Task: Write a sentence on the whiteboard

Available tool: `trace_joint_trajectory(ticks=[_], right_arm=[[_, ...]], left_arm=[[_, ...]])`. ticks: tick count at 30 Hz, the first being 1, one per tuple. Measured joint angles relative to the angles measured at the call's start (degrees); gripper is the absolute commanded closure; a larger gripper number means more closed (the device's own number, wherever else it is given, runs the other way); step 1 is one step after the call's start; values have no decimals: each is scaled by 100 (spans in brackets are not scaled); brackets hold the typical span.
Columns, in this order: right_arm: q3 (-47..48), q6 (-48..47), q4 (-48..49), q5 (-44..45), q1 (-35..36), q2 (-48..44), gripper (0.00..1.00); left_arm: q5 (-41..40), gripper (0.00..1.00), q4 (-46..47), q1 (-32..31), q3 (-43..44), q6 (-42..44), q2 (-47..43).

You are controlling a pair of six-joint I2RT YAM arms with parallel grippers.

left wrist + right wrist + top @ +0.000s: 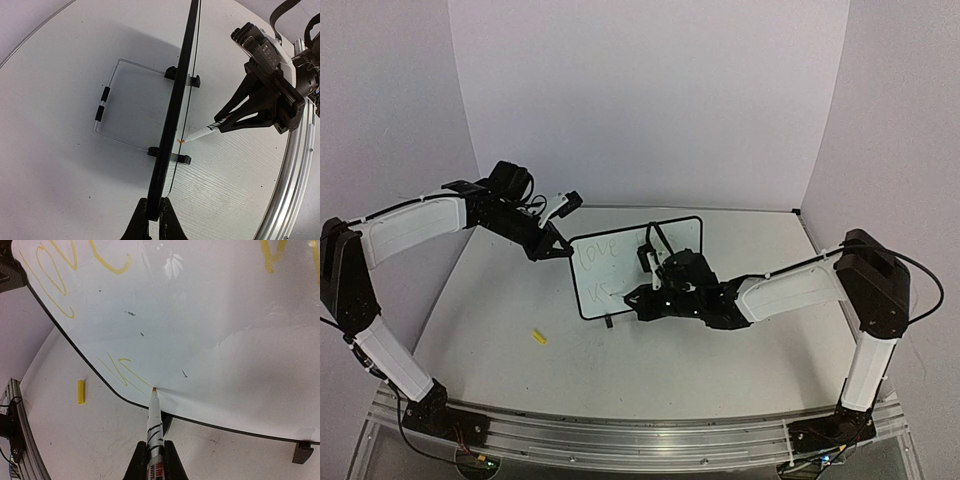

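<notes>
Your left claw [155, 221] clamps board [620, 265] left edge, steadying it upright. Right claw [155, 462] pinches marker [154, 422], tip on board right of sentence [602, 252] line 2, set for next stroke.

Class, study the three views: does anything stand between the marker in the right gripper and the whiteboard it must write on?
Nothing visible does. The marker tip meets the whiteboard near its lower edge, at the right end of the sentence's lower strokes. The yellow cap lies on the table, off to the side.
</notes>
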Motion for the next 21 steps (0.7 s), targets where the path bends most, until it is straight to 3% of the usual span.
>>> trace_joint_trajectory(ticks=[21], right_arm=[[309, -65, -216, -283, 0, 221, 100]], left_arm=[[0, 100, 2, 0, 0, 0, 0]])
